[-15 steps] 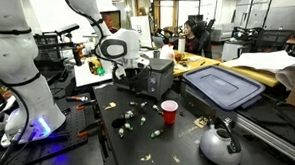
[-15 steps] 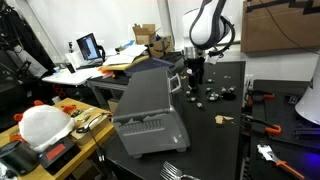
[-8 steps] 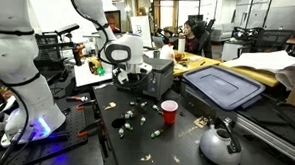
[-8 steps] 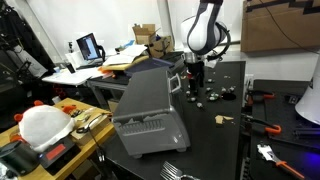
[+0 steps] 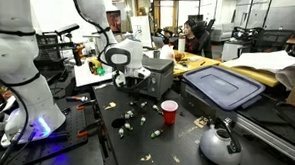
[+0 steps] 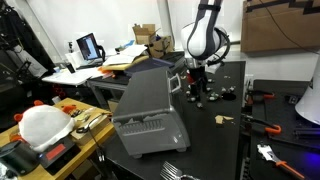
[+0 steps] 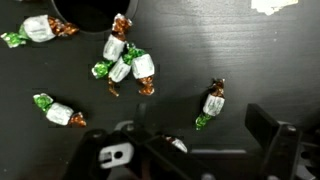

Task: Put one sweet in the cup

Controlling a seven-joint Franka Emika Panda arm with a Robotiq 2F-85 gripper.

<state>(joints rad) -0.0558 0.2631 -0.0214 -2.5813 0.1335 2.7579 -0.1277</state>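
Observation:
Several sweets in white wrappers with green and brown ends lie loose on the black table [image 7: 250,60]. In the wrist view a cluster [image 7: 125,62] lies at upper left and a single sweet [image 7: 211,103] lies just ahead of my open gripper [image 7: 200,125], between its two fingers. Another sweet [image 7: 177,146] sits close under the gripper body. The red cup [image 5: 169,111] stands upright on the table, to the right of the sweets [image 5: 132,117]. My gripper [image 5: 127,85] hangs low over the sweets, empty; it also shows in an exterior view [image 6: 197,88].
A grey metal kettle [image 5: 220,144] stands at the front right. A blue-lidded bin [image 5: 223,86] and a black box [image 5: 156,75] stand behind the cup. A large grey toaster oven [image 6: 146,105] sits at the table edge. More wrappers [image 5: 198,123] lie scattered.
The arm has come down and shifted a little toward the sweets. The sweets and the cup have not moved.

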